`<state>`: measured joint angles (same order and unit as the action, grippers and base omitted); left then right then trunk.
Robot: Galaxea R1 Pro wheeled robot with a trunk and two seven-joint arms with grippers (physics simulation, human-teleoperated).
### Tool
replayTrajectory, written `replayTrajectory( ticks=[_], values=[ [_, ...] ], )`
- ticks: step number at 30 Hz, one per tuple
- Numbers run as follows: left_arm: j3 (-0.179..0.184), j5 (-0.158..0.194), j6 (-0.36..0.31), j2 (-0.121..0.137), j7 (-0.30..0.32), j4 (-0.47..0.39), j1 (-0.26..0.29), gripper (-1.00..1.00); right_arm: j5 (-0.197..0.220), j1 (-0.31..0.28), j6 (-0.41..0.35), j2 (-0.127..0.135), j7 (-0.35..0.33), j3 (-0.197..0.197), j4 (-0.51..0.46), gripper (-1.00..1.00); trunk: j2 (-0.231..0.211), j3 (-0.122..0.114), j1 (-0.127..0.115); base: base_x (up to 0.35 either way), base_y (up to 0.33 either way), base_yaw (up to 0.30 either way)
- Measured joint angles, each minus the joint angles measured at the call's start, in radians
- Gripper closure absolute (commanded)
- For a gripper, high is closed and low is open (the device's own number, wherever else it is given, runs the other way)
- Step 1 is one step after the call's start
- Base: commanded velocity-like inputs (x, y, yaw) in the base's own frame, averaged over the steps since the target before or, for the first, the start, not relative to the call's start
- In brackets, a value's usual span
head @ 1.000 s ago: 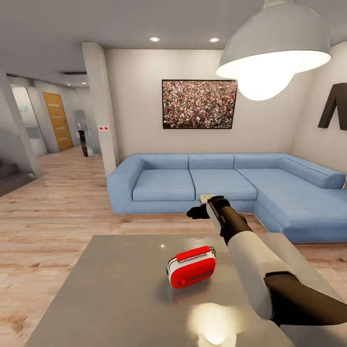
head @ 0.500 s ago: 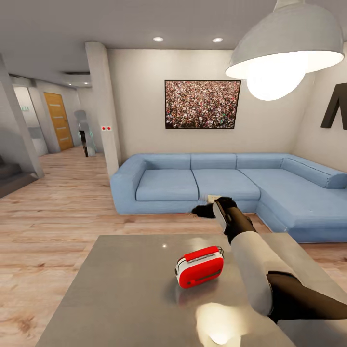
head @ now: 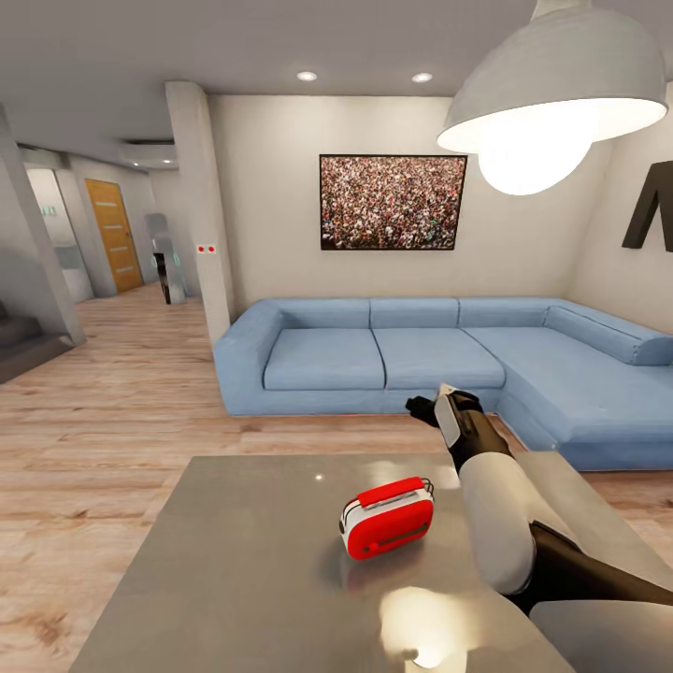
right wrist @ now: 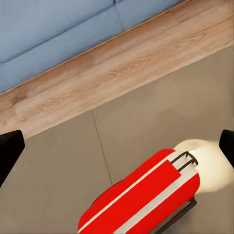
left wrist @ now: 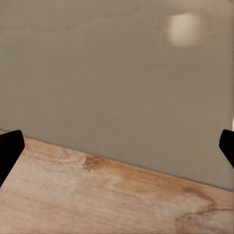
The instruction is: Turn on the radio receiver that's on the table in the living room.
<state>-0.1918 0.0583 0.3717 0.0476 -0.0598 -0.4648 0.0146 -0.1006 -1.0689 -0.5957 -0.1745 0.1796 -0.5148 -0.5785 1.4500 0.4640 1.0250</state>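
The radio [head: 387,517] sits on the grey worktop [head: 234,579], just right of centre in the lower half of the head view, resting free. The right claw [head: 422,408] hangs above the worktop's far edge, up and right of the radio, well apart from it; its fingers [right wrist: 9,151] stand wide apart at the wrist picture's edges, holding nothing. The left claw [left wrist: 117,146] is likewise spread over the worktop edge and floor [left wrist: 97,204]. The sofa [head: 411,360] runs behind.

A large dark "M" [head: 651,217] hangs on the right wall [head: 612,252].
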Motion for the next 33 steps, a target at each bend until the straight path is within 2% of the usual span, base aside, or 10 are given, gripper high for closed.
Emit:
replayTrajectory(
  ticks=[4,7,10,13,15,20,22,27,33],
  values=[
    [0.0,0.0,0.0,0.0,0.0,0.0,0.0,-1.0,-0.002,0.0,-0.007,0.0,-0.001,0.004,0.0,-1.0,0.0,0.0,0.0,0.0,0.0,0.0],
    [0.0,0.0,0.0,0.0,-0.001,0.0,0.0,-1.0,0.0,0.0,-0.007,0.0,0.003,-0.007,0.006,-1.0,0.0,0.0,0.0,0.0,0.0,0.0],
    [0.0,0.0,0.0,0.0,-0.001,0.0,0.0,-1.0,0.0,0.0,0.0,0.0,0.011,-0.054,0.049,-1.0,0.0,0.0,0.0,0.0,0.0,0.0],
    [0.0,0.0,0.001,0.0,-0.002,0.0,0.0,-1.0,-0.001,0.0,0.011,0.0,0.061,-0.086,0.104,-1.0,0.0,0.0,0.0,0.0,0.0,0.0],
    [0.0,0.0,0.001,0.0,-0.002,0.0,0.0,-1.0,-0.003,0.0,0.054,0.0,0.114,-0.093,0.155,-1.0,0.0,0.0,0.0,0.0,0.0,0.0],
    [0.0,0.0,0.001,0.0,-0.002,0.0,0.0,-1.0,-0.006,0.0,0.274,0.0,0.253,-0.095,0.326,-1.0,0.0,0.0,0.0,0.0,0.0,0.0],
    [0.0,0.0,0.001,0.0,-0.002,0.0,0.0,-1.0,-0.006,0.0,0.306,0.0,0.272,-0.095,0.354,-1.0,0.0,0.0,0.0,0.0,0.0,0.0],
    [0.0,0.0,0.0,0.0,-0.002,0.0,0.0,-1.0,-0.008,0.0,0.336,0.0,0.276,-0.092,0.388,-1.0,0.0,0.0,0.0,0.0,0.0,0.0],
    [0.0,0.0,0.0,-0.001,-0.002,0.0,0.0,-1.0,-0.012,0.0,0.34,0.0,0.218,-0.09,0.432,-1.0,0.0,0.0,0.0,0.0,0.0,0.0]
  ],
)
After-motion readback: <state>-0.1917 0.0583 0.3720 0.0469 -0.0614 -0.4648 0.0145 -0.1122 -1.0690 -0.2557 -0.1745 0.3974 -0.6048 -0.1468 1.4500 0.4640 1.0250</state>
